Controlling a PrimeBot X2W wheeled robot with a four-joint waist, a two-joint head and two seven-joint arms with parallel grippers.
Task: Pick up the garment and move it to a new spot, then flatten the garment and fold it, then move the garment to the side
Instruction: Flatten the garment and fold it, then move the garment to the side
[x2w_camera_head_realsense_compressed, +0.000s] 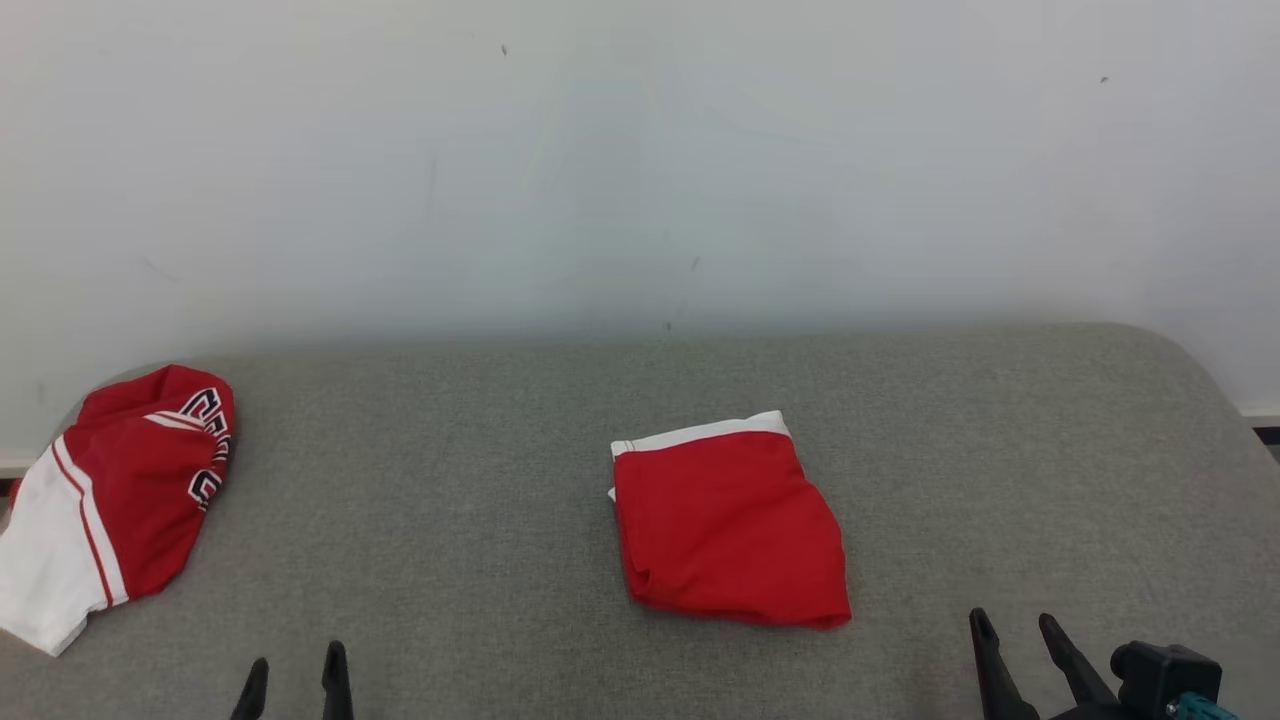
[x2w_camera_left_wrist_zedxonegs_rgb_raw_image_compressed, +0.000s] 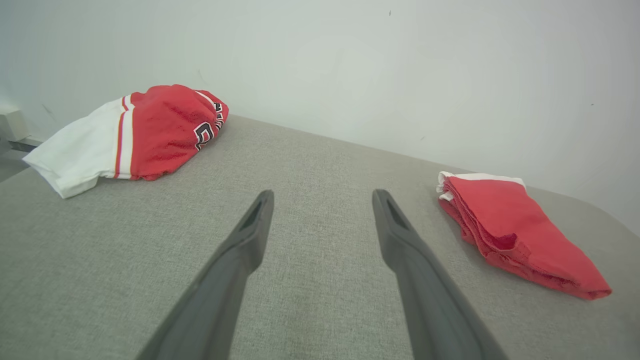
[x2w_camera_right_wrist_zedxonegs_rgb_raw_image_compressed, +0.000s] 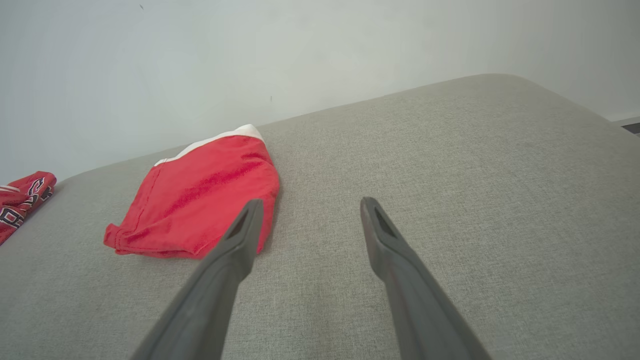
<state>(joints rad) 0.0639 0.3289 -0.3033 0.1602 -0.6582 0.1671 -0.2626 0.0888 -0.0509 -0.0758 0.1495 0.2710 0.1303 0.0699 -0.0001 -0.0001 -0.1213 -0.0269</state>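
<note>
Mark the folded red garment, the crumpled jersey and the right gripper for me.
folded red garment (x2w_camera_head_realsense_compressed: 725, 520), head view, middle of its red top layer.
crumpled jersey (x2w_camera_head_realsense_compressed: 140, 490), head view, red panel beside the lettering.
right gripper (x2w_camera_head_realsense_compressed: 1012, 617), head view, midway between its open fingertips.

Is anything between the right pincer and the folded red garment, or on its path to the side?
Nothing visible does. Only bare grey surface separates the open right pincer from the folded red garment. A red-and-white garment lies at the far left edge, so a move leftward would end near it.
</note>
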